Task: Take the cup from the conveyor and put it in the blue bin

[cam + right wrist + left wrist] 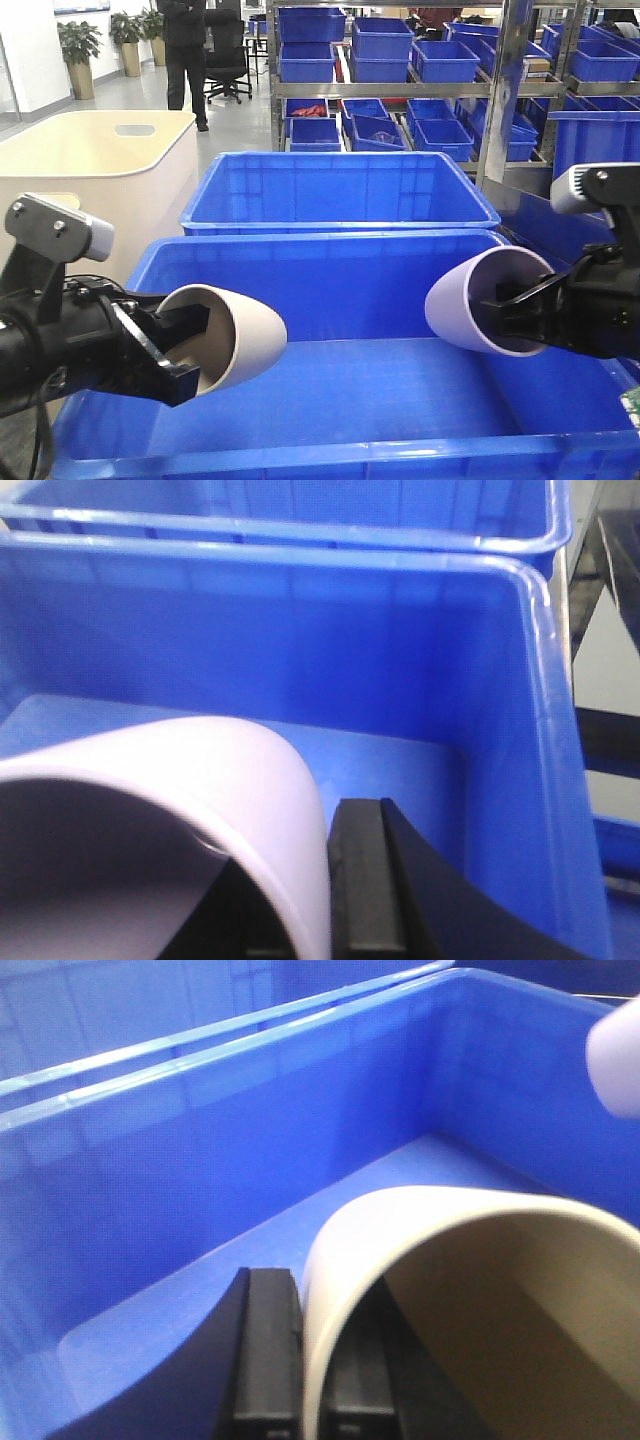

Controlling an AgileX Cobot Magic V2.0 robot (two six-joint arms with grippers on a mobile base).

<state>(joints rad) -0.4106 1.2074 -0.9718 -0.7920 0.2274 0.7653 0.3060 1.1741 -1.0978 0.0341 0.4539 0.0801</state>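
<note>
Over the blue bin (pixel 350 285), the left gripper (pixel 183 347) clamps a cream cup (pixel 248 345) by its wall; the right gripper (pixel 508 306) clamps a lavender cup (pixel 452 300) likewise.

Pale floor (pixel 238 125) under office chair (pixel 228 50)

Cream cup (pixel 470 1260): cut off by lower edge, right of left gripper (pixel 308 1360). Lavender cup (pixel 618 1060): blurred, cropped, beyond it.

Bright even light; blurry wrist views.
</note>
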